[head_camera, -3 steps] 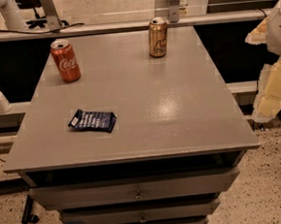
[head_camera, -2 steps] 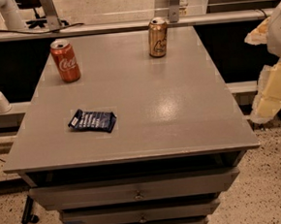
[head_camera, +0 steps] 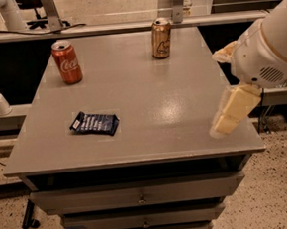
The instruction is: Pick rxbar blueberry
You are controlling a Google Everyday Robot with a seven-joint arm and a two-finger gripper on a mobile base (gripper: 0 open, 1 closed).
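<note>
Dark navy in its wrapper, the rxbar blueberry (head_camera: 94, 124) lies flat on the left front part of the grey table (head_camera: 185, 138), with its pale lettering facing up and nothing touching it. A red cola can (head_camera: 66, 62) stands behind it near the left rear corner. A brown-gold can (head_camera: 161, 38) stands at the rear edge, well apart from the bar. What has changed in the last second is only the arm. The gripper (head_camera: 231, 110) was hanging outside the right side of the table, and now it has come inward and hangs above the right front corner. The bar and both cans are in the same places as before. Whether the gripper is open or closed I cannot tell from this view, but it holds nothing of the task, because the bar is on the table, far to the left of it. I judge that the reach has only begun: the gripper must cross most of the table toward the left and then go down over the bar.
</note>
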